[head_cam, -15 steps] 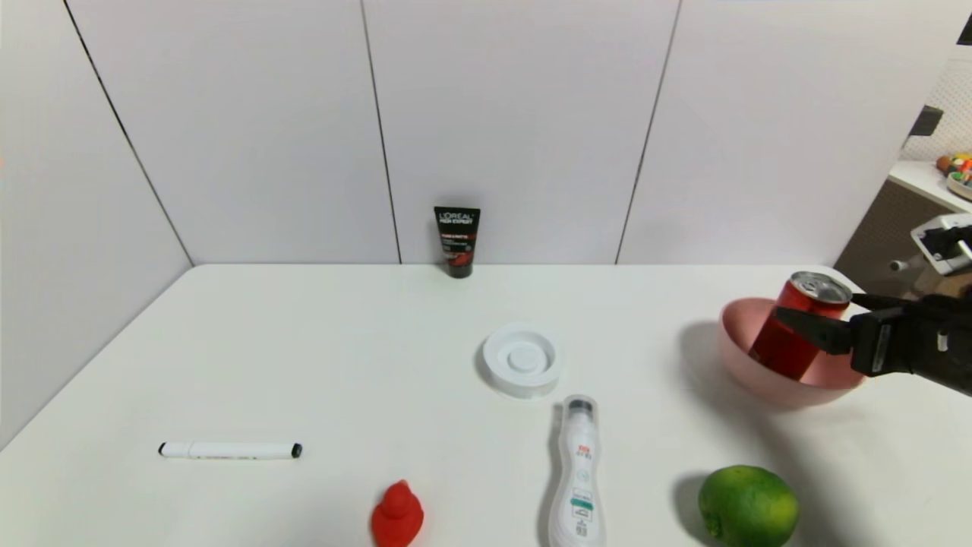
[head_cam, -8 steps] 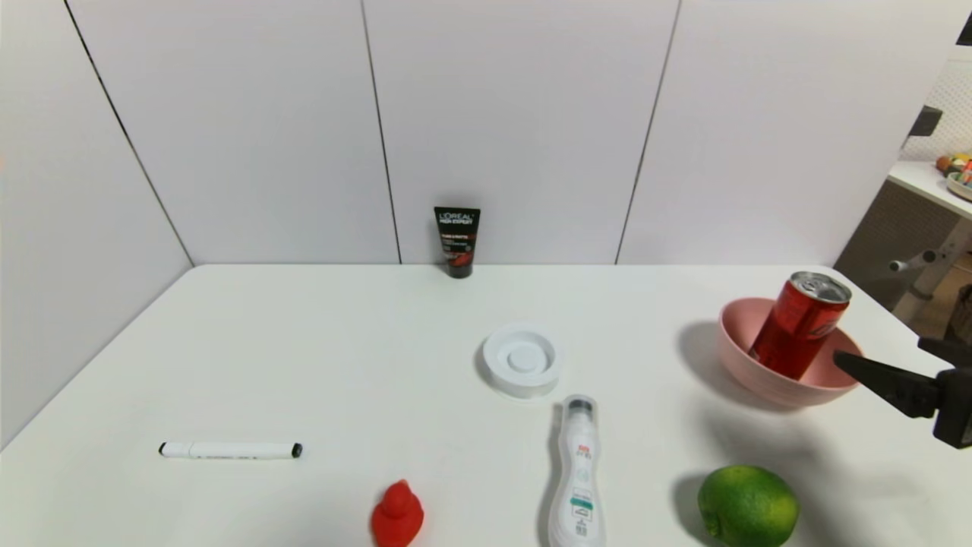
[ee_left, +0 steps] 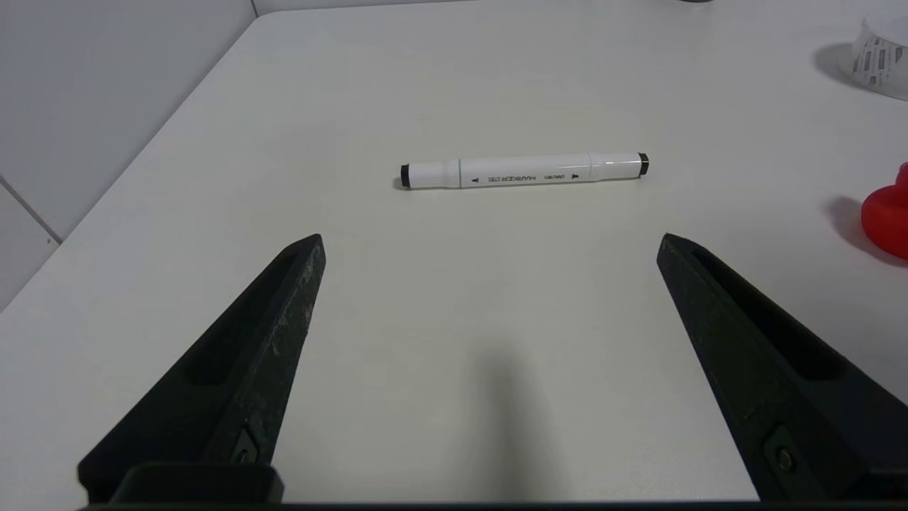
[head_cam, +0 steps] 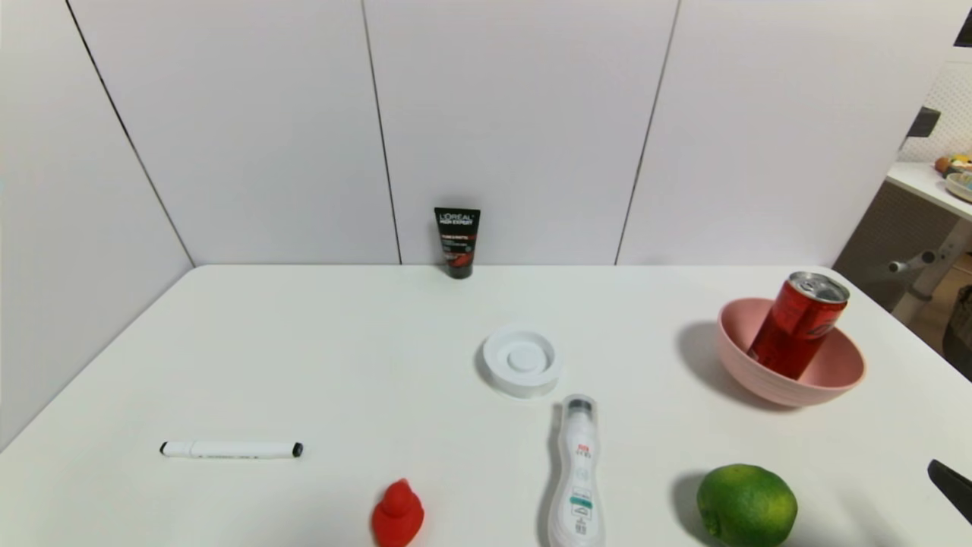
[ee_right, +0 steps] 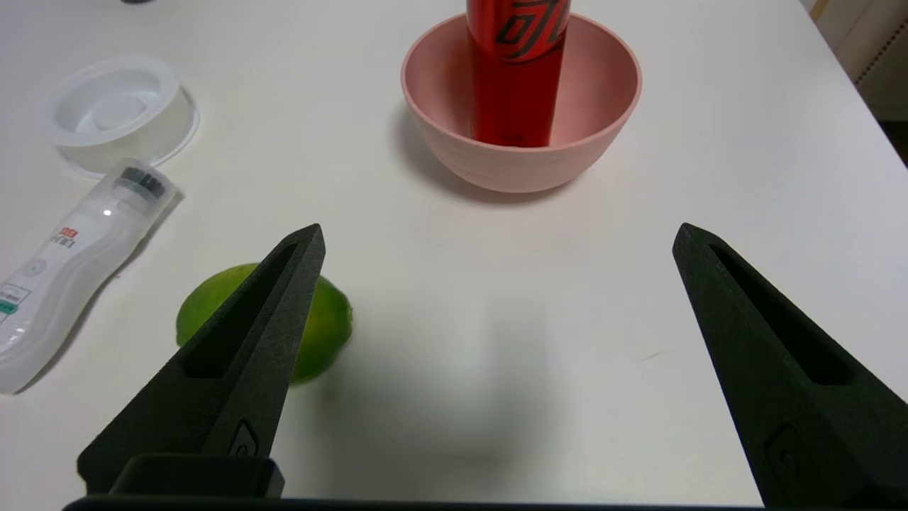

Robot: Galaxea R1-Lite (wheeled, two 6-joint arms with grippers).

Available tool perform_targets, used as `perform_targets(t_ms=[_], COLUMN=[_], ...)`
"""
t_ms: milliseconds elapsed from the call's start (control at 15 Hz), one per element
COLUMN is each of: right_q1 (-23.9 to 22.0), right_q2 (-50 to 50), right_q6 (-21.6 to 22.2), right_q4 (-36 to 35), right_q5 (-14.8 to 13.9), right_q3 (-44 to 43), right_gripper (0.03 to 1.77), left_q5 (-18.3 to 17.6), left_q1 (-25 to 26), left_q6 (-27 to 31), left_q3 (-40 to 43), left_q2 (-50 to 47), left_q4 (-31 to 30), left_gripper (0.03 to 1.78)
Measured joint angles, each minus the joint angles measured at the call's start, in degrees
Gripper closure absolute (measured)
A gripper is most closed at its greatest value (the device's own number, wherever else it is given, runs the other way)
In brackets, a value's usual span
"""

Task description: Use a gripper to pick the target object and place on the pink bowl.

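- White table [head_cam: 319,357] fills the lower head view, matte, with soft shadows.
- Pale panelled wall [head_cam: 516,114] runs behind it from 9 to 2 o'clock, split by thin dark seams.
- A side panel [head_cam: 68,228] at 9 o'clock closes the table's left edge.
- At 3 o'clock the room opens: a white shelf [head_cam: 923,182] with small colourful things, a pegboard [head_cam: 953,106] above it, brown floor [head_cam: 938,311] below.

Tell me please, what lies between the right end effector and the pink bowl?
Nothing: in the right wrist view only bare white table lies between the open right end effector and the pink bowl. The lime sits off to one side.
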Motion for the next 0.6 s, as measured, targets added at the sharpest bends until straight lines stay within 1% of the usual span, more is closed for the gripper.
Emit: perform_targets(t_ms=[267, 467, 600], right_q1=[0.28, 0.78, 3.75], right_q2=[-12.02, -15.98, -17.44], right_q6=[1.91, 2.77, 2.77], right_q4=[3.5, 4.9, 4.68], right_q5=[-0.72, -3.13, -5.18], right_q3=[5.51, 8.85, 9.14], right_gripper=[0.11, 0.11, 0.11], left_q5=[0.0, 0.01, 0.0], left_q1=[0.0, 0.0, 0.0], left_q6=[0.0, 0.02, -0.02], left_q3=[0.0, 0.0, 0.0], left_q2=[0.0, 0.0, 0.0], left_q4=[0.0, 0.0, 0.0], left_gripper=[0.12, 0.12, 0.12])
